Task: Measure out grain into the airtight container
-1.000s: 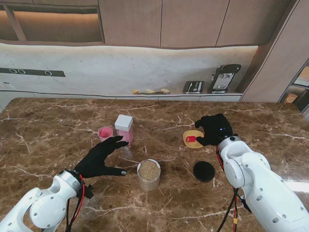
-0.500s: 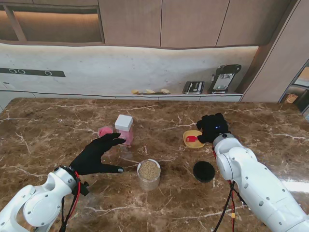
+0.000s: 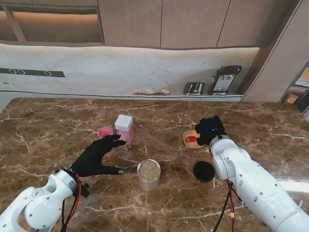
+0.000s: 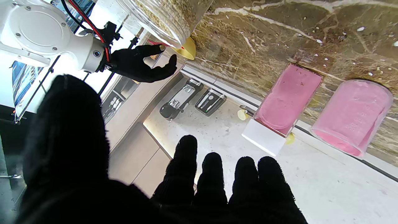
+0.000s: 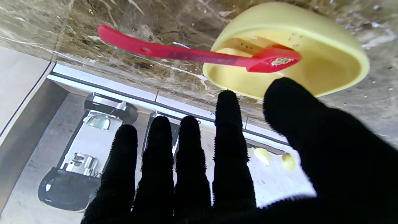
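A clear jar of grain (image 3: 148, 173) stands without a lid in the middle, and its black lid (image 3: 203, 171) lies to its right. My left hand (image 3: 99, 155) hovers open just left of the jar, fingers pointing toward the pink container with a white lid (image 3: 124, 128) and the pink cup (image 3: 105, 132). The left wrist view shows the pink container (image 4: 287, 96) and the pink cup (image 4: 353, 115) beyond the fingertips (image 4: 214, 168). My right hand (image 3: 211, 129) is open beside the yellow bowl (image 3: 191, 143), holding nothing. A red scoop (image 5: 186, 54) rests with its head in the bowl (image 5: 326, 56).
The brown marble table (image 3: 58, 121) runs back to a wall counter bearing a toaster (image 3: 193, 87) and a coffee machine (image 3: 223, 77). Loose grains are scattered on the table near the pink container.
My right forearm has swung left and nearer to me while the hand stays by the yellow bowl. The left hand has barely shifted.
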Robot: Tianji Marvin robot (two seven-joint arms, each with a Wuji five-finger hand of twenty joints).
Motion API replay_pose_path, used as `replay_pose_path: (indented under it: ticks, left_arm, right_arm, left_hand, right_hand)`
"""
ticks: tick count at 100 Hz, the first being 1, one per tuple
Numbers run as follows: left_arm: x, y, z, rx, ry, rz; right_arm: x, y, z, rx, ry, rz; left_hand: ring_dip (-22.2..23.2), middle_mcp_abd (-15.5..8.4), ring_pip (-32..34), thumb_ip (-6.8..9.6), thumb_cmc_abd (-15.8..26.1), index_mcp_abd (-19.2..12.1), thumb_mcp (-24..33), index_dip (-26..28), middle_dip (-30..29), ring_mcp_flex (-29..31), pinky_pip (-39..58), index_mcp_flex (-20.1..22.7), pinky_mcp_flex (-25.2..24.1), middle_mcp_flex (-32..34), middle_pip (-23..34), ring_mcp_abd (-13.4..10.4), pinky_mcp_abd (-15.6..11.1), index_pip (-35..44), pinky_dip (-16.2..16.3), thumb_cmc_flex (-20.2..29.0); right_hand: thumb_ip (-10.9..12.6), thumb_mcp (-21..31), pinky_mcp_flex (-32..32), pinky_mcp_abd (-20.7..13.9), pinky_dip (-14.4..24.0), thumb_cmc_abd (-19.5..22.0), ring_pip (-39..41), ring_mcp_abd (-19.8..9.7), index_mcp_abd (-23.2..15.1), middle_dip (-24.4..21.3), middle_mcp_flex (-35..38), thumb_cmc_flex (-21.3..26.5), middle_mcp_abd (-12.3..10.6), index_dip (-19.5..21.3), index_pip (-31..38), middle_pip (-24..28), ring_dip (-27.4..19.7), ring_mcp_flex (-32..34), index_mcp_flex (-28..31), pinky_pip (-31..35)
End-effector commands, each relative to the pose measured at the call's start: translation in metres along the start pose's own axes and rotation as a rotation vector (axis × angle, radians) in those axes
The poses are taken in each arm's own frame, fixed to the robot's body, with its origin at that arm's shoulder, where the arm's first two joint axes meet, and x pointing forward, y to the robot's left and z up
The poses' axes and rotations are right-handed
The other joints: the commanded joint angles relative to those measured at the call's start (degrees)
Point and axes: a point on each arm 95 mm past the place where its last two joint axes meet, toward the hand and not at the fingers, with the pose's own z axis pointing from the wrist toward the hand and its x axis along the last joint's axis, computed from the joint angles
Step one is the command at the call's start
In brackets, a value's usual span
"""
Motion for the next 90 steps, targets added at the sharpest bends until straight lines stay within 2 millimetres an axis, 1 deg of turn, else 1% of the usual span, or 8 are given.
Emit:
replay_pose_path:
  ticks: [1, 30, 41, 54, 77, 90]
  left_arm:
    - [-0.001, 0.006, -0.003, -0.012, -0.011, -0.002]
    - [-0.002, 0.01, -0.005, -0.014, -0.022, -0.004]
    - [-0.002, 0.01, -0.006, -0.013, -0.023, -0.002]
    - [-0.002, 0.01, -0.007, -0.016, -0.026, -0.001]
    - [-0.002, 0.011, -0.009, -0.014, -0.03, -0.003]
    - [-0.002, 0.012, -0.009, -0.019, -0.032, -0.005]
  right_arm:
    - [-0.002, -0.007, 0.001, 0.019, -0.015, -0.007]
    - [0.002, -0.011, 0.005, 0.005, -0.005, -0.047]
    - [0.005, -0.012, 0.006, 0.009, 0.0, -0.055]
    - [0.007, -0.013, 0.008, 0.016, 0.002, -0.069]
    - [0.009, -0.014, 0.009, 0.024, 0.0, -0.086]
    - [0.01, -0.014, 0.01, 0.032, 0.001, -0.098]
  left_hand:
    - [-0.64, 0.18, 1.05, 1.9, 2.01, -0.07, -0.06, 0.54, -0.96, 0.56, 1.36, 1.03, -0.5, 0.88, -0.2, -1.66, -2.41, 0.61, -0.7, -0.29]
    - [-0.67, 0.04, 0.9, 1.89, 2.23, -0.05, 0.45, 0.69, -0.98, 0.37, 1.14, 0.63, -0.53, 0.77, -0.26, -1.78, -2.52, 0.55, -1.25, -0.54]
    - [-0.67, 0.1, 0.86, 1.91, 2.27, -0.13, 0.7, 0.76, -0.98, 0.38, 1.11, 0.52, -0.51, 0.74, -0.24, -1.87, -2.52, 0.56, -1.39, -0.6]
    - [-0.68, 0.05, 0.8, 1.92, 2.27, -0.12, 1.01, 0.85, -0.98, 0.28, 0.91, 0.31, -0.59, 0.61, -0.26, -1.84, -2.52, 0.56, -1.59, -0.63]
    - [-0.61, 0.27, 0.85, 1.94, 2.32, 0.09, 1.61, 1.02, -0.95, 0.28, 0.82, 0.14, -0.55, 0.68, -0.17, -1.66, -2.42, 0.62, -1.65, -0.69]
    - [-0.58, 0.25, 0.87, 1.93, 2.33, 0.07, 1.97, 1.09, -0.91, 0.24, 0.78, 0.0, -0.57, 0.67, -0.11, -1.73, -2.45, 0.64, -1.65, -0.74]
  right_hand:
    - [-0.09, 2.35, 0.28, 1.41, 1.58, -1.13, 1.08, 0.47, -0.56, -0.83, -0.6, 1.23, 0.87, 0.81, 1.2, 0.86, 1.57, 1.08, 1.66, 1.2]
    - [-0.47, 2.69, 0.02, 1.56, 1.88, -2.33, 1.11, 0.5, -1.66, -0.95, -0.3, 2.31, 0.73, 0.98, 2.07, 1.09, 1.79, 0.64, 2.87, 1.47]
    - [-0.95, 2.59, 0.03, 1.53, 1.93, -2.1, 1.08, 0.49, -1.72, -0.99, -0.35, 2.35, 0.69, 0.79, 2.12, 1.15, 1.76, 0.57, 2.84, 1.5]
    - [-1.0, 2.8, 0.03, 1.53, 1.95, -1.87, 1.11, 0.42, -1.55, -1.03, -0.33, 2.42, 0.76, 0.55, 2.08, 1.22, 1.76, 0.61, 2.83, 1.52]
    - [-2.68, 2.52, 0.31, 1.51, 2.03, -1.45, 1.36, 0.37, -1.62, -1.06, -0.15, 2.82, 0.72, -0.35, 2.56, 1.43, 1.8, 0.96, 3.0, 1.77]
    - [-3.1, 2.48, 0.48, 1.56, 2.06, -1.47, 1.47, 0.36, -1.71, -1.08, -0.03, 3.07, 0.71, -0.84, 2.95, 1.55, 1.81, 1.17, 2.98, 1.95]
